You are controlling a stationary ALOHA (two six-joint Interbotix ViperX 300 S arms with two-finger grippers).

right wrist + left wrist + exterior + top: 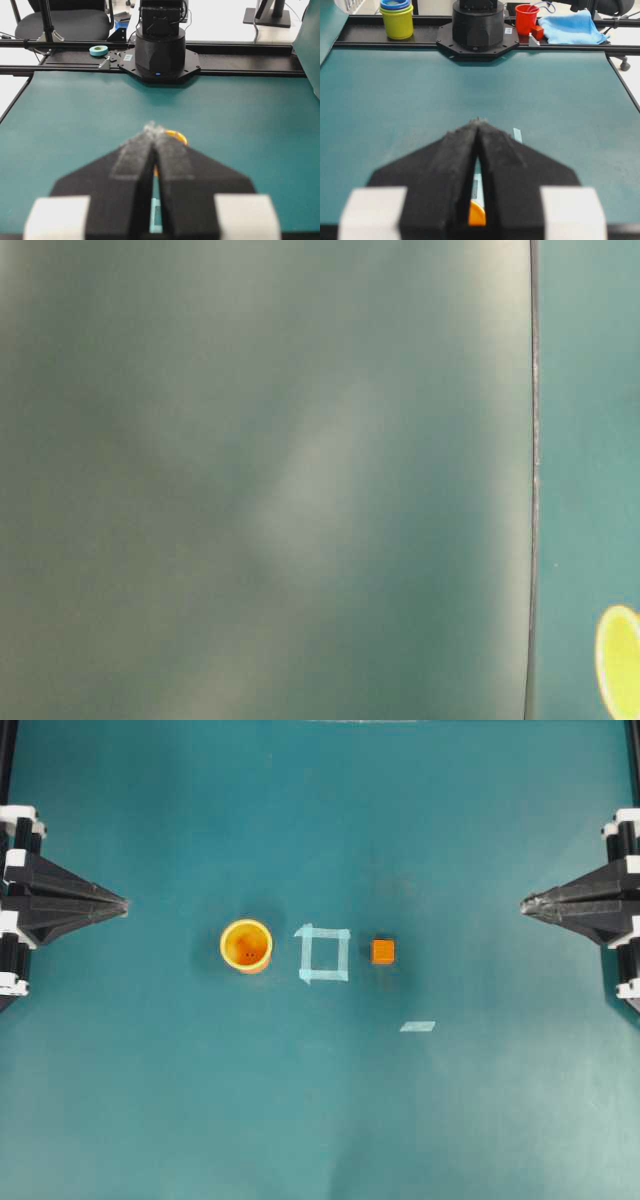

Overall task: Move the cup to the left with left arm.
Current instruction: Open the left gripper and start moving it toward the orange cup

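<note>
One cup [246,946], left of the tape square [324,954], nearer the left gripper [118,905].
Both grippers are closed and empty; the right gripper [528,904] sits well beyond the cube [383,952].

Glossy plastic cup [246,946], matt table [320,1120]

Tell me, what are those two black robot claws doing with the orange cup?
Nothing yet. The left gripper and the right gripper both wait shut at the table's edges, holding nothing. The cup stands alone on the green table, left of a tape square. A small orange cube sits right of the square. Nobody touches anything.
</note>
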